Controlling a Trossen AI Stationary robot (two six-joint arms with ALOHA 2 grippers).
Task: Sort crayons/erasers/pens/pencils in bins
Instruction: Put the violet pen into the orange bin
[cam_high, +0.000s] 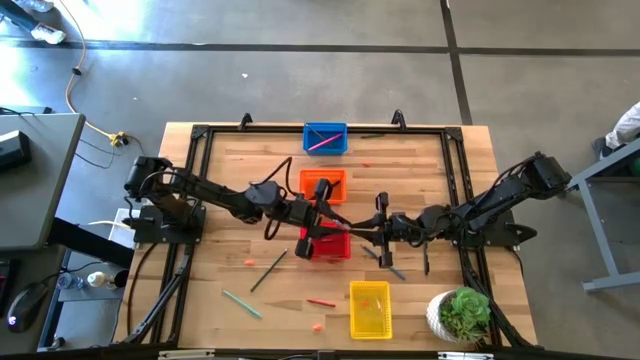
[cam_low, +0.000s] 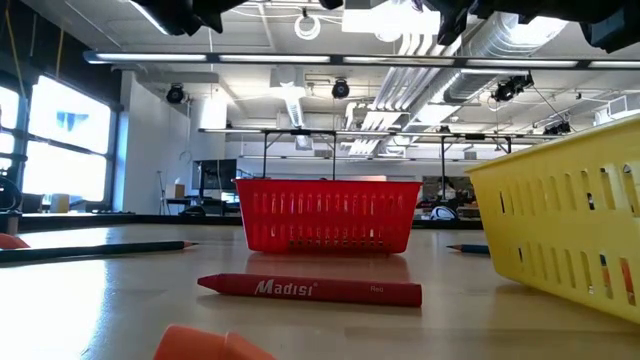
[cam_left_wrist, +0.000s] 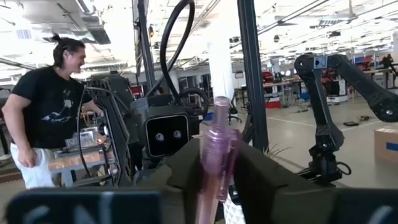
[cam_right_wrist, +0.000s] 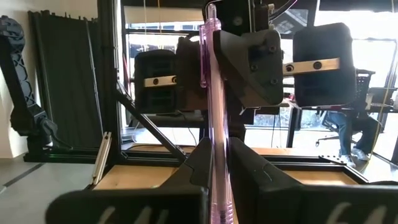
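Pink pen (cam_right_wrist: 213, 124) upright between both grippers, above red bin (cam_high: 325, 245)

"Madisi" in white letters on the red crayon (cam_low: 310, 289) on the table

I count four bins on the surface (cam_high: 220, 170): a blue bin (cam_high: 325, 138), an orange bin (cam_high: 323, 185), a red bin (cam_high: 326, 243) and a yellow bin (cam_high: 369, 308). Near the red bin I count two arms, each with one pincer: the left pincer (cam_high: 322, 218) and the right pincer (cam_high: 381, 228). One pink pen (cam_right_wrist: 214, 134) stands between them. I see one red crayon (cam_low: 310, 289), one potted plant (cam_high: 461, 315), and about seven loose sticks in all.
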